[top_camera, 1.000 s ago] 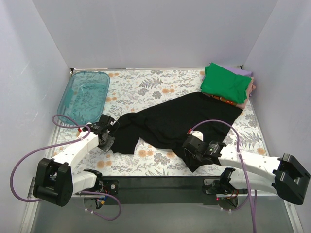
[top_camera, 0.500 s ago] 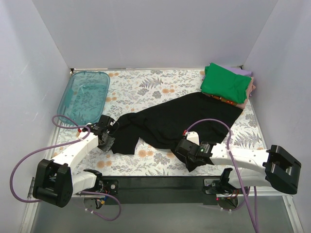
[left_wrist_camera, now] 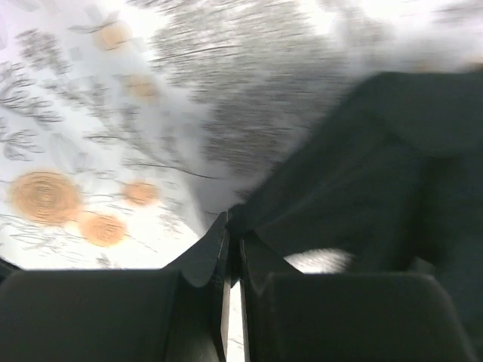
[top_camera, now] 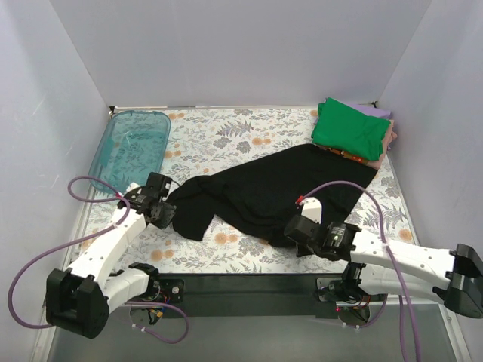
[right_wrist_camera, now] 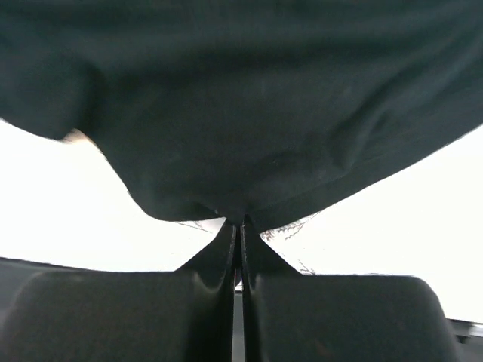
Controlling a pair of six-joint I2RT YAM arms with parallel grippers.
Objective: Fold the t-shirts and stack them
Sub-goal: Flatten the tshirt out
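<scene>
**Both arms pinching the black tee**

The large plain black short-sleeved t-shirt [top_camera: 272, 192] lies rumpled and slantwise across the floral-patterned table [top_camera: 219, 139]. It runs from the near left up to the folded pile at the far right.

The left gripper [top_camera: 170, 214] sits at the shirt's near-left end. Its wrist view is blurred, but it shows the left gripper [left_wrist_camera: 232, 226] with jaws pressed together on a dark fold of cloth.

The right gripper [top_camera: 293, 235] is at the shirt's near edge, right of centre. Its wrist view shows the right gripper [right_wrist_camera: 237, 224] with jaws closed tight on the hem, the black cloth spreading out beyond them.

On the pile, the bright green folded t-shirt [top_camera: 351, 130] lies on top, with a lilac edge [top_camera: 375, 111] showing behind it. The translucent teal plastic tray [top_camera: 132, 147] rests at the far left, well apart from the shirts.
</scene>
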